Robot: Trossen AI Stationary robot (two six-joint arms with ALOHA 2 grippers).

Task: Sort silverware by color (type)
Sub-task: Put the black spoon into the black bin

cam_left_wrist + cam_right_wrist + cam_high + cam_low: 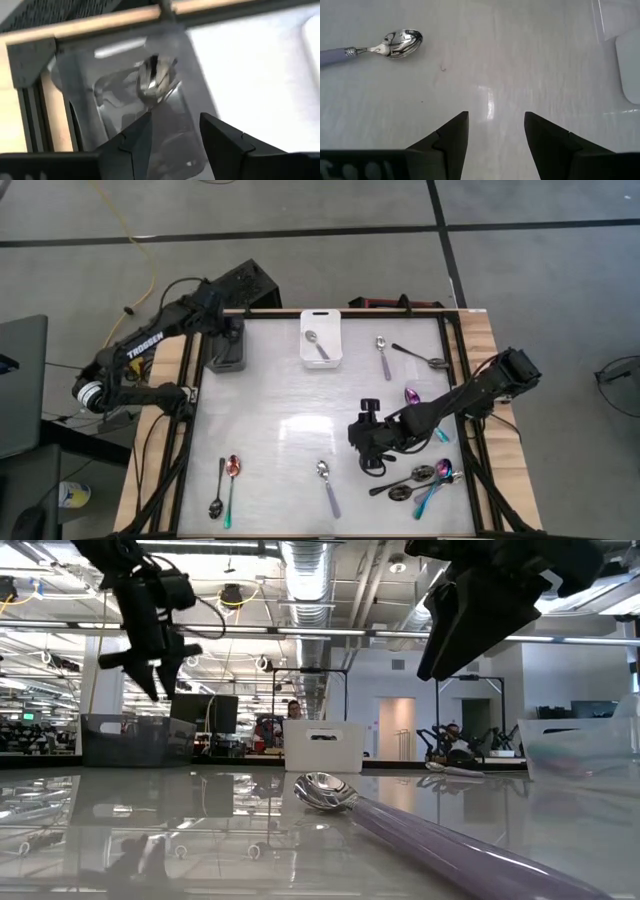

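right hand [368, 455] wide, empty, mid-worktop [270, 410] | silver spoon [328, 485] just beside, nearer front edge; handle points frontward | left hand [228, 332] wide over dark bin [226, 352], far

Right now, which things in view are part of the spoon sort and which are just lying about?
Part of the job:
- spoon in the white bin
- lavender-handled spoon near the open right pincer
- spoon cluster
- spoon pair
- dark bin under the open left pincer

Lying about:
- yellow cable on the floor
- table frame
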